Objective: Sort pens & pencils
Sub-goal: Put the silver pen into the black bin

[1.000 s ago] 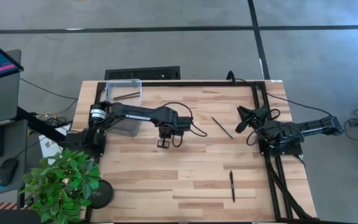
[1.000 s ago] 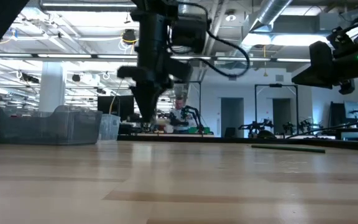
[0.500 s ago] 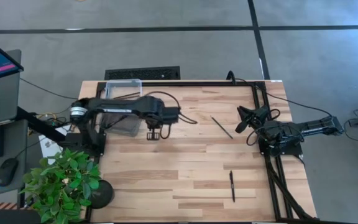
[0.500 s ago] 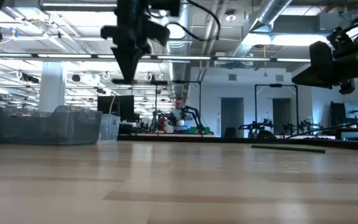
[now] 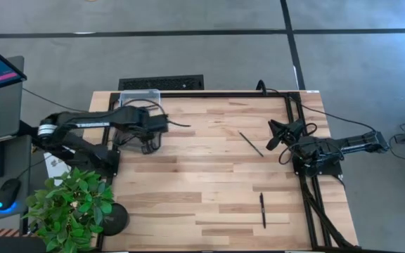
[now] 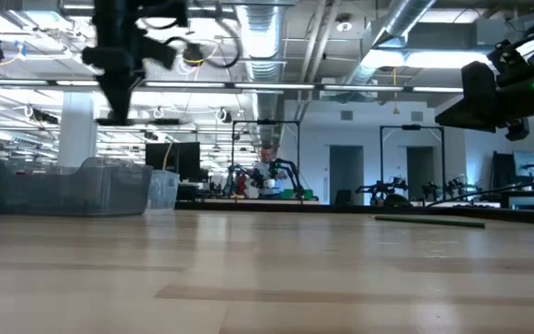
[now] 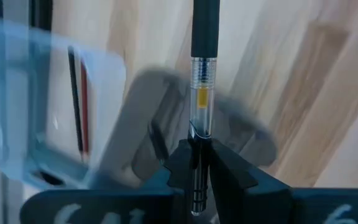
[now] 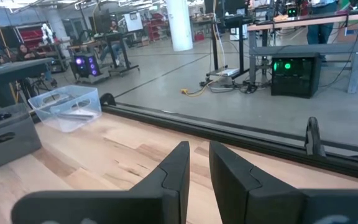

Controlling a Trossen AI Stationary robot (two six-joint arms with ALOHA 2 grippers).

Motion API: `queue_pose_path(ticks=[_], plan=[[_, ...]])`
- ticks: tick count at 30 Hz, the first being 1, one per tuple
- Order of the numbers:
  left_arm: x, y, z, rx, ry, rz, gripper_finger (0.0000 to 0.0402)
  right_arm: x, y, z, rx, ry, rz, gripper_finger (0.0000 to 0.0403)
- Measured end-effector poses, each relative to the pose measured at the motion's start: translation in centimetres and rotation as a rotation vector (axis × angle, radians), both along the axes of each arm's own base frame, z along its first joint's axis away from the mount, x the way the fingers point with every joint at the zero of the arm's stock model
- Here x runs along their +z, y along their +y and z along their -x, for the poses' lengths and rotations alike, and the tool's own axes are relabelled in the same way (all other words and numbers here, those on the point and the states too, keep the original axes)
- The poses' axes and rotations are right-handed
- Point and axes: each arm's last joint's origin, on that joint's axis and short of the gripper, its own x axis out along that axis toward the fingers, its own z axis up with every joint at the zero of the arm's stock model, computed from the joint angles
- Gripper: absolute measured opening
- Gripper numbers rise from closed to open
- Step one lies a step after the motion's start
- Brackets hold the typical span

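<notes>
Gripping a black pen with a clear barrel section (image 7: 201, 93), the left gripper (image 7: 196, 163) hangs above the light wooden bench (image 5: 202, 183) at its far left, just beside the clear plastic bin (image 5: 139, 98); its jaws are nearly shut on the pen's lower end, and the pen's long axis runs straight out forward from between them. Inside that bin lie thin dark sticks (image 7: 76, 99), side by side along its length. A thin dark green pencil (image 5: 250, 143) lies diagonally on the bench toward the right side, well apart from a second black pen (image 5: 262, 210) nearer the front edge, whose long axis runs front to back. The right gripper (image 8: 199, 165) waits at the bench's right edge, jaws a narrow gap apart and holding nothing.
</notes>
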Motion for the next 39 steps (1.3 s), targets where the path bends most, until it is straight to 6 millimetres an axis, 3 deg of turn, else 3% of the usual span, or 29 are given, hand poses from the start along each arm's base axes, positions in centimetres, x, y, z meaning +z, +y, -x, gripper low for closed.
queue_pose_path(ticks=[5,11,20,32,39], plan=[[-2.3,-0.3,3.6,0.089,0.022,0.008,0.0025,0.0,0.0,0.0,0.000,0.000,0.000,0.0082],[-5.6,-0.6,6.2,0.136,0.107,-0.002,0.0026,0.0,0.0,0.0,0.000,0.000,0.000,0.0082],[-6.7,-0.1,6.2,0.149,0.089,0.054,0.0026,0.0,0.0,0.0,0.000,0.000,0.000,0.0082],[-9.6,0.8,7.6,0.360,0.062,0.181,0.0027,0.0,0.0,0.0,0.000,-0.001,0.000,0.0082],[-10.0,1.1,7.9,0.407,0.054,0.206,0.0027,0.0,0.0,0.0,-0.001,-0.001,0.000,0.0082]])
